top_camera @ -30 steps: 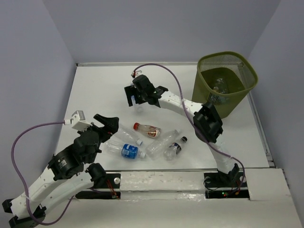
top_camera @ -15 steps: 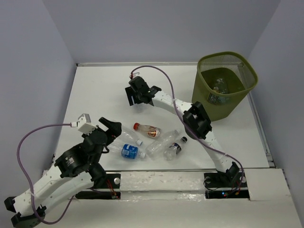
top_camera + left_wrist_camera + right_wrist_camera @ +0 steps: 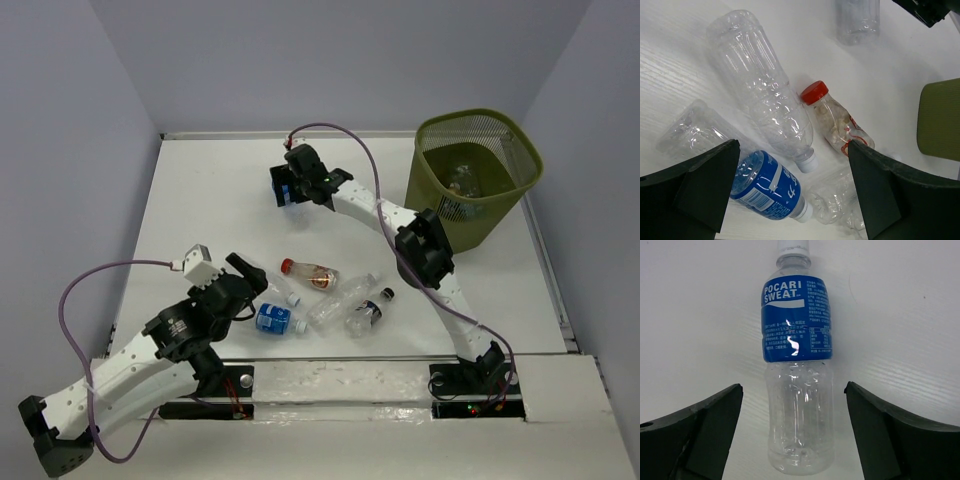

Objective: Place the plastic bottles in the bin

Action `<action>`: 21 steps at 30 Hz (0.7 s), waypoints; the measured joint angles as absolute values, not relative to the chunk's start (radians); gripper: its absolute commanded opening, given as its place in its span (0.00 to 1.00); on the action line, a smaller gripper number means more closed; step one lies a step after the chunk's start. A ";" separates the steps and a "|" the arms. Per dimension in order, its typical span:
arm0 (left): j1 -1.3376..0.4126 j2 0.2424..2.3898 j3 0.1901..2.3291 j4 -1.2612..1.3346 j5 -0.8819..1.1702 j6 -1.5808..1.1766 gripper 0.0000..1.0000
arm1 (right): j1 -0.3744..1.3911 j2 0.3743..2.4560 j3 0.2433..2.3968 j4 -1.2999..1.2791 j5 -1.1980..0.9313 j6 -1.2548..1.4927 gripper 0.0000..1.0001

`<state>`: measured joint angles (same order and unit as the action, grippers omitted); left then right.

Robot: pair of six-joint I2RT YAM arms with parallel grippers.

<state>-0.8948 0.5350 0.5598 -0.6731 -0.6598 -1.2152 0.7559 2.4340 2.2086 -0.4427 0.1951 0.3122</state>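
Blue-labelled bottle (image 3: 797, 365) lies flat on the tabletop (image 3: 200, 190), far centre, well apart from the bin (image 3: 425, 195) at the far right. Right end effector (image 3: 792, 386) straddles its body, 2 fingers apart with bare tabletop showing on both sides: no grip yet, probably lined up to squeeze across the width. Left end effector (image 3: 793, 146) hangs spread wide over the near cluster, by the red-capped bottle (image 3: 835, 120). 1 bottle appears to lie in the bin already.

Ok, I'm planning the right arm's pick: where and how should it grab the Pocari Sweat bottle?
Mid-body, just below the blue label, coming in at a slant. The bottle lies flat on the table, cap pointing away, its length running between the open fingers of the right gripper, so closing across its round sides should hold.
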 measured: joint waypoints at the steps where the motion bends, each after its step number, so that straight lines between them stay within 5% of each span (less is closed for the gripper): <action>1: -0.895 0.542 0.558 -0.673 -0.660 -1.226 0.99 | 0.752 2.431 2.204 -0.441 0.188 0.310 0.99; 7: -0.895 0.555 0.556 -0.682 -0.660 -1.263 0.99 | 0.748 2.437 2.182 -0.441 0.149 0.299 0.98; 12: -0.891 0.604 0.556 -0.684 -0.661 -1.277 0.99 | 0.748 2.469 2.183 -0.443 0.147 0.275 0.82; 16: -0.876 0.665 0.556 -0.685 -0.661 -1.282 0.99 | 0.746 2.489 2.191 -0.447 0.152 0.253 0.81; 20: -0.842 0.699 0.556 -0.670 -0.649 -1.271 0.99 | 0.741 2.495 2.202 -0.450 0.154 0.235 0.56; 21: -0.825 0.709 0.556 -0.660 -0.644 -1.263 0.99 | 0.739 2.495 2.206 -0.450 0.153 0.231 0.38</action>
